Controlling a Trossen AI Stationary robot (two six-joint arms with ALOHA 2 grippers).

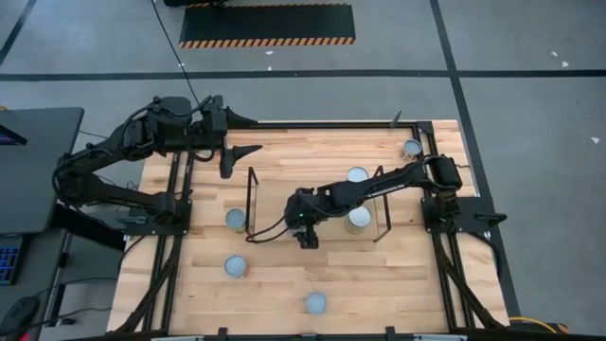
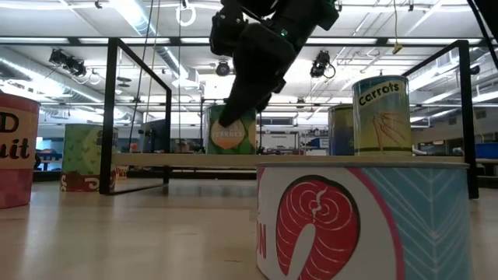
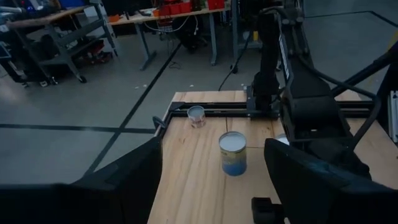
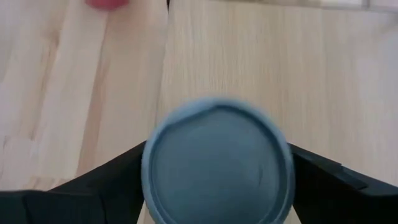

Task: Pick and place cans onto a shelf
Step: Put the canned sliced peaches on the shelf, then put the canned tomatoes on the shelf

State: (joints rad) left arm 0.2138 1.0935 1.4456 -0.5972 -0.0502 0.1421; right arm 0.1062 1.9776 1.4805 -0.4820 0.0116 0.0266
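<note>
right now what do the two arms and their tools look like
Both arms are matte black, built of jointed blocky segments with black cables looped along them. The left tool ends in two broad, flat dark fingers. The right tool has the same dark fingers, and a small green light glows on its wrist in the low view.

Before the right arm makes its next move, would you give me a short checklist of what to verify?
1. Green-labelled can upright on the shelf: ok.
2. Right gripper let go of that can: cannot tell.
3. Neighbouring carrots can apart from it: ok.
4. Left gripper open, empty, off the shelf: ok.
5. All cans shelved: not ok; one stands beside the shelf, others nearer the front edge.
</note>
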